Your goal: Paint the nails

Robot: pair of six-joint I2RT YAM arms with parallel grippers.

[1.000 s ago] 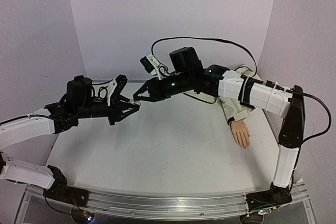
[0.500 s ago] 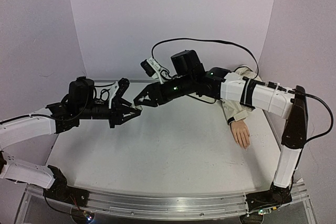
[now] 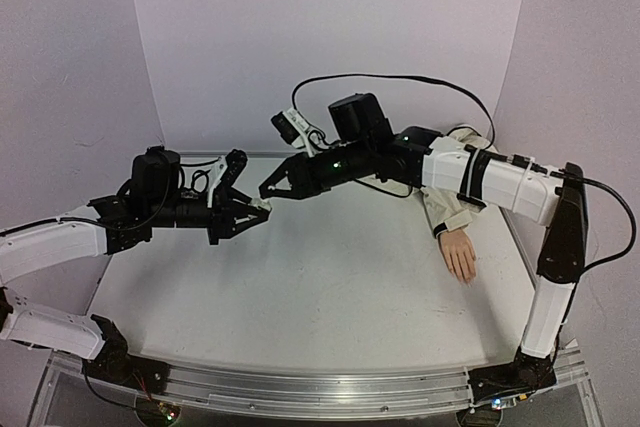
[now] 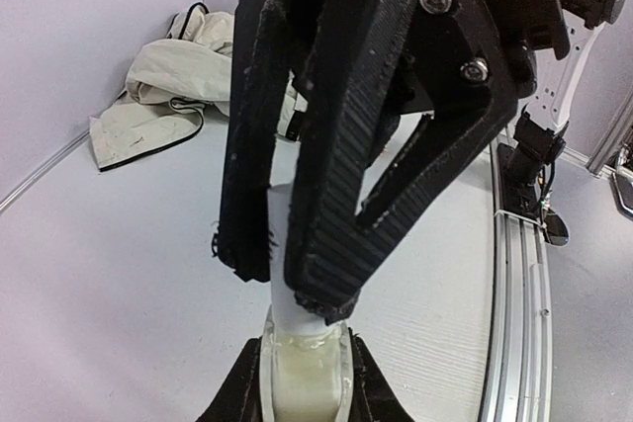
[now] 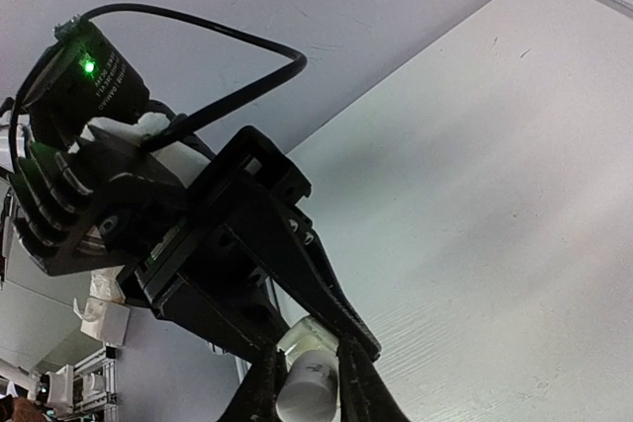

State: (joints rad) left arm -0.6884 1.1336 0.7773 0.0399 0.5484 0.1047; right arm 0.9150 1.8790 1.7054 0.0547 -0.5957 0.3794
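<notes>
Bottle of white plastic (image 4: 295, 318) clamped by black left gripper (image 3: 258, 209) and black right gripper (image 3: 268, 190), left of peach mannequin hand (image 3: 460, 253).

A small peach skin-coloured mannequin hand (image 3: 459, 252) lies on the right side of the pale grey desk (image 3: 300, 297), its fingers pointing toward the near edge. A rumpled beige jacket sleeve (image 3: 446, 209) covers the wrist. The tiny nails (image 3: 466, 274) are too small to make out.

white table (image 3: 300, 292) with a metal rail (image 3: 320, 388) along its near edge
</notes>
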